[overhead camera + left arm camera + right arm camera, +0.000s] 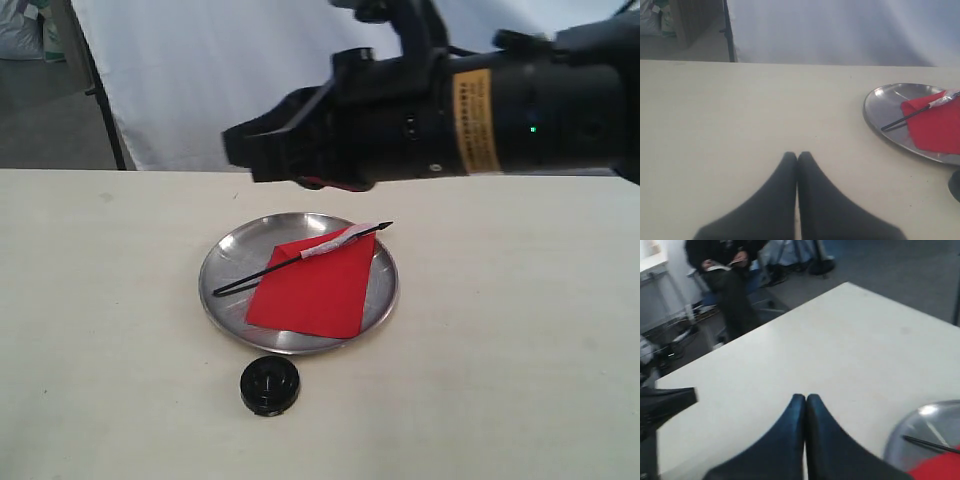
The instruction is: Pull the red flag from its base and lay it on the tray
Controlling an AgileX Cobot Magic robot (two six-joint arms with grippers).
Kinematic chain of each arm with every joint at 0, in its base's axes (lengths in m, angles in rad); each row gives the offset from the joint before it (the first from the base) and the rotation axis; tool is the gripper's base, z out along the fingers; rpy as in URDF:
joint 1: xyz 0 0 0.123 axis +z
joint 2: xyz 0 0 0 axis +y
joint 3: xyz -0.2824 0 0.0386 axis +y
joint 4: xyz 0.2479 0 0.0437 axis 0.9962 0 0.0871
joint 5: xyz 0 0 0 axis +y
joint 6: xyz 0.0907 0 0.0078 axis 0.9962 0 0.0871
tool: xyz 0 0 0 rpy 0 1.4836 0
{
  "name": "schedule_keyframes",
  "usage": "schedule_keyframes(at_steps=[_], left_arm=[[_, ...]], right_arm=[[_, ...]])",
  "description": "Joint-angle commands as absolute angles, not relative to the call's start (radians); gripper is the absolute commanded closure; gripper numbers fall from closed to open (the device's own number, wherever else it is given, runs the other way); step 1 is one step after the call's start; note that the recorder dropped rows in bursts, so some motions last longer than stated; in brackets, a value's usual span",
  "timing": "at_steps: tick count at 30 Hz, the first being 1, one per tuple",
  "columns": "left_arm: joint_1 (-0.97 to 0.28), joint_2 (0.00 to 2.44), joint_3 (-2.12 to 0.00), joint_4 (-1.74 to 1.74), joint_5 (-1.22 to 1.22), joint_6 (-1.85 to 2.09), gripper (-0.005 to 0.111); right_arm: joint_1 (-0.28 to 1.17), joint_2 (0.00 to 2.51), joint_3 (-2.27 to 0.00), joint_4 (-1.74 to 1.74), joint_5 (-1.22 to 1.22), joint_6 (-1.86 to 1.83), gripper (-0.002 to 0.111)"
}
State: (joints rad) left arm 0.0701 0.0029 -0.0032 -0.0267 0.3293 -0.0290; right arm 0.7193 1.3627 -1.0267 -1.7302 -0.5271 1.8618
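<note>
On tray point(224, 266), red flag point(315, 285), base point(269, 385) exterior view

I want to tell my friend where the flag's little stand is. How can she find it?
On the pale table, find the shiny round silver tray with the red flag lying on it. The base sits on the table just beside the tray's near edge. It is the only small black disc, with a hole in its middle.

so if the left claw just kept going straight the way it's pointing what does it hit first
Probably just bare table: the shut left claw aims at open tabletop, then the white backdrop. The tray and red flag sit off its line.
</note>
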Motion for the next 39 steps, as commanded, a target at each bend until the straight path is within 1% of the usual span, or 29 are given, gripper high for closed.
schedule_keyframes(at_steps=[1, 7, 10, 18, 24, 32, 39], left_arm=[[0.071, 0.000, 0.000, -0.032, 0.324, -0.030, 0.107], [0.071, 0.000, 0.000, -0.032, 0.324, -0.030, 0.107], [0.071, 0.000, 0.000, -0.032, 0.324, -0.030, 0.107], [0.071, 0.000, 0.000, -0.032, 0.324, -0.030, 0.107], [0.071, 0.000, 0.000, -0.032, 0.324, -0.030, 0.107], [0.071, 0.000, 0.000, -0.032, 0.324, -0.030, 0.107], [0.071, 0.000, 0.000, -0.032, 0.324, -0.030, 0.107]], right_arm=[[0.714, 1.195, -0.849, -1.744, -0.204, 1.869, 0.109], [0.794, 0.922, -0.588, -1.744, 0.206, 1.879, 0.109], [0.848, 0.784, -0.476, -1.744, 0.292, 1.895, 0.109], [0.947, 0.425, -0.266, -1.744, 0.303, 1.968, 0.109], [0.961, 0.234, -0.210, -1.744, 0.263, 2.009, 0.109], [0.961, 0.093, -0.208, -1.744, 0.261, 2.009, 0.109], [0.961, 0.052, -0.208, -1.744, 0.266, 1.989, 0.109]])
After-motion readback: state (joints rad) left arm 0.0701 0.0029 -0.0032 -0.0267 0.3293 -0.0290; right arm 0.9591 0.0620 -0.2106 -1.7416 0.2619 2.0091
